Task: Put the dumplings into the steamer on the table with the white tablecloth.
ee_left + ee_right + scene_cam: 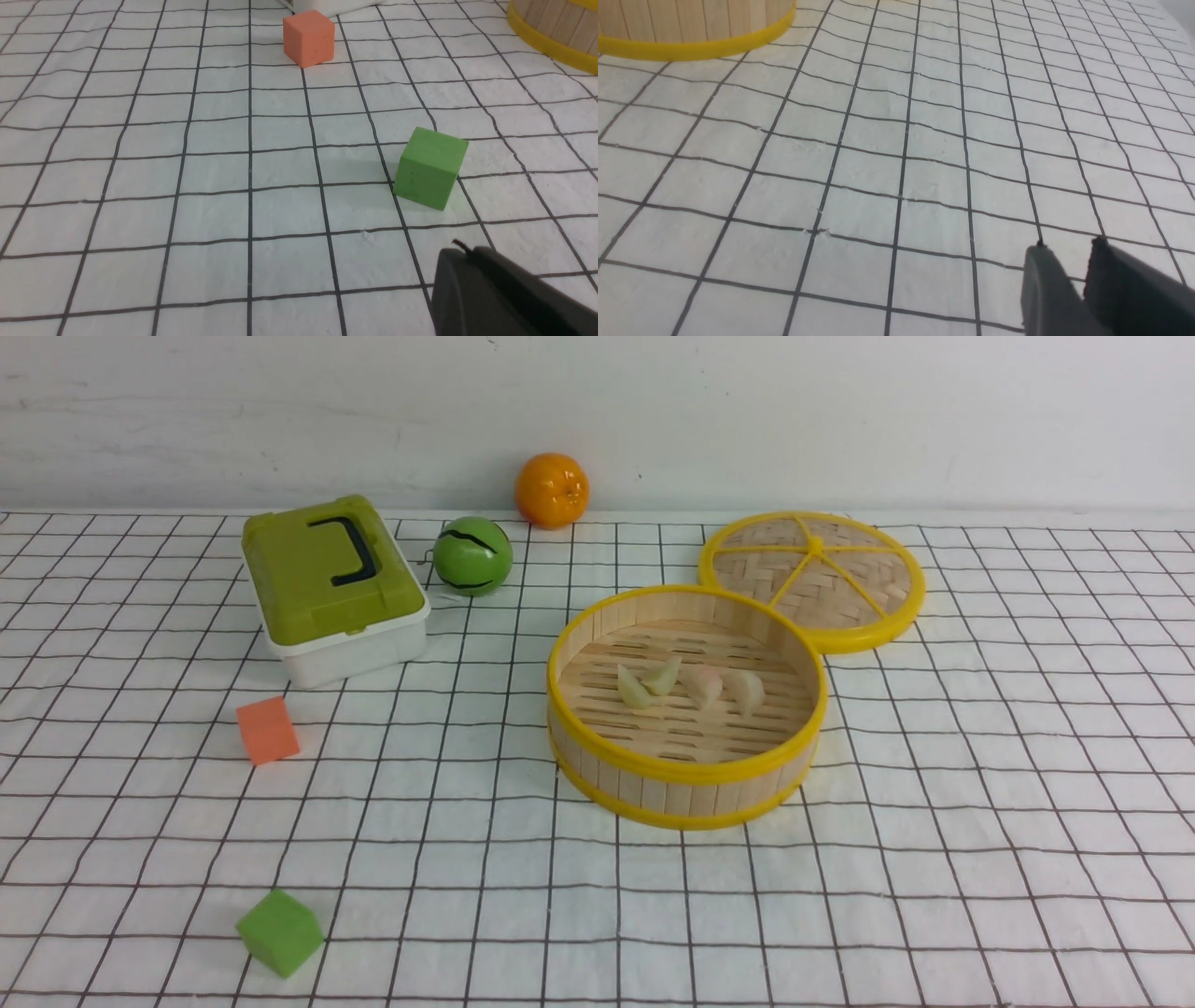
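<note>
The round bamboo steamer [686, 770] with yellow rims stands right of centre on the white tablecloth [980, 803] of the table. On its slatted floor lie the dumplings: two pale green [635, 689] and two pinkish-white [747, 691], side by side. Neither arm shows in the front view. In the left wrist view my left gripper [460, 249] hangs shut over bare cloth, with the steamer's wall [551, 28] far off. In the right wrist view my right gripper [1069, 245] stands slightly open with nothing between its fingers, above the cloth and well away from the steamer [691, 28].
The flat woven lid [812, 574] lies at the steamer's far right. A green-lidded box [329, 581], a green ball [472, 556] and an orange [552, 490] sit at the back. An orange cube [267, 730] and a green cube [280, 933] lie at the left.
</note>
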